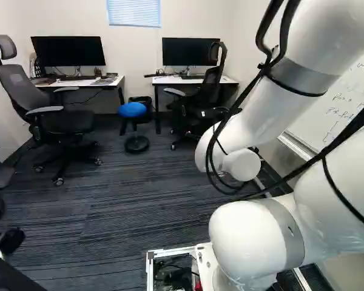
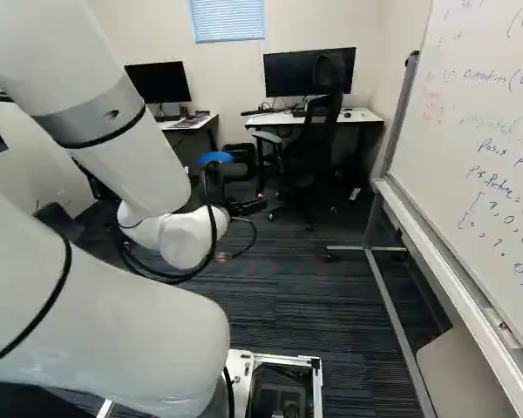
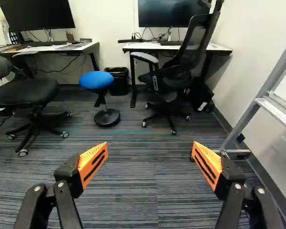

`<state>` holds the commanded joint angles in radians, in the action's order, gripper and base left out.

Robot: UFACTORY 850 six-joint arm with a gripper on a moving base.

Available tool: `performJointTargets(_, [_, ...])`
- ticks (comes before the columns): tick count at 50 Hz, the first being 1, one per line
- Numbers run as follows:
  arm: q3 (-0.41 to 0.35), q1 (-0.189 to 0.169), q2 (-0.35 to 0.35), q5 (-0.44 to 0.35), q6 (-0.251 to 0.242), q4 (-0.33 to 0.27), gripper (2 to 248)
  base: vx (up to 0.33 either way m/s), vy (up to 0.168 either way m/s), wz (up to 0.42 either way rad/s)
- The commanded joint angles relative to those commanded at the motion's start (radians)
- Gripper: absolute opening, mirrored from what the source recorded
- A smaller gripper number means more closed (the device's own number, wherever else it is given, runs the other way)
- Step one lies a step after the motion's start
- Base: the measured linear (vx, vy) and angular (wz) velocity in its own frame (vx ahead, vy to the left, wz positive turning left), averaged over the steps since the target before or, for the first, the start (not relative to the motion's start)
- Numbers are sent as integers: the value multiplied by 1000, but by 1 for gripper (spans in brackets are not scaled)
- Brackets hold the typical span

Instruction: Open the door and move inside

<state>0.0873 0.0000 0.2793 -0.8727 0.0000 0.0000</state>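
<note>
One striped floor [image 3: 133, 191] is stretching ahead of me, with a whiteboard [image 2: 479, 165] standing to my right, a white worktop [image 3: 133, 46] waiting beyond, a black mesh chair [image 3: 164, 77] sitting before it and a blue stool [image 3: 96, 80] standing beside the chair. No door is showing in any view, so I am not managing to tell which way it lies from my claw [image 3: 150, 144], which is gripping nothing, its orange pads [image 3: 93, 162] standing wide apart. I am judging that I may be facing inside already, the coming move depending on finding that bearing.
</note>
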Motion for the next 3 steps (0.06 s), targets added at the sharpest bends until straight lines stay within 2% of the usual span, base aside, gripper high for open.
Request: performJointTargets(3, [0, 0, 0, 0, 0, 0, 247, 0, 0, 0])
